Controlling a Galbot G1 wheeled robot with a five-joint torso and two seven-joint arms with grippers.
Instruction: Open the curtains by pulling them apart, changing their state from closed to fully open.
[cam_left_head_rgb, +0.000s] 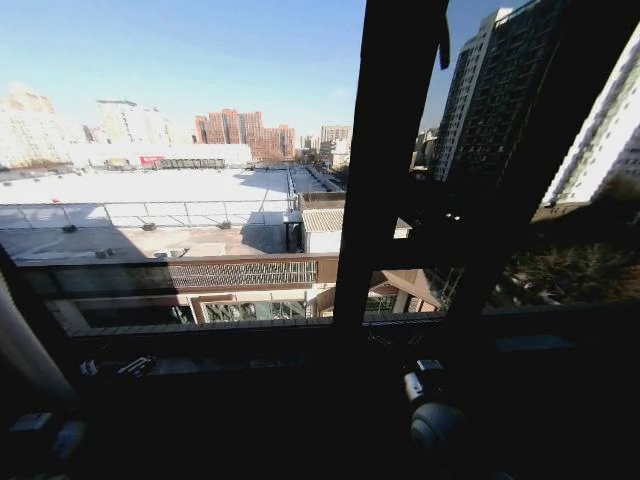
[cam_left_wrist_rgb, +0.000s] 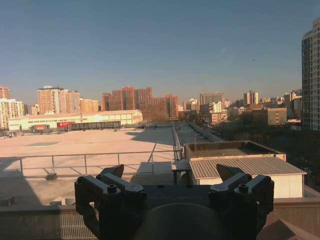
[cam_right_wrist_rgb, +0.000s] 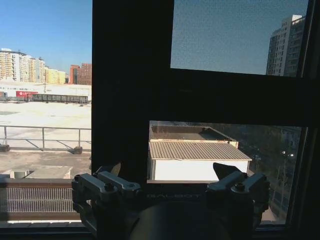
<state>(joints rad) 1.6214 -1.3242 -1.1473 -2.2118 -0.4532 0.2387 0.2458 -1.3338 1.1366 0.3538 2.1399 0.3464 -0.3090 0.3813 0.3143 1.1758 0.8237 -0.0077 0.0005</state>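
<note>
- head view: the window frame (cam_left_head_rgb: 385, 160) stands bare ahead. a pale pleated strip at the far left edge looks like one of the curtains (cam_left_head_rgb: 18, 345), well left of either tool. any remaining pull should gather fabric outward. the arms below are too dark to read.
- left wrist view: the left tool (cam_left_wrist_rgb: 171, 176) has fingers apart, holding nothing, open glass beyond.
- right wrist view: the right tool (cam_right_wrist_rgb: 167, 172) has fingers apart, empty, the frame straight ahead.

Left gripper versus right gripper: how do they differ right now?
Left gripper faces bare glass over a pale rooftop; right gripper faces the dark frame post. Above left gripper is open sky; above right gripper runs a crossbar. Both are open and hold nothing.
</note>
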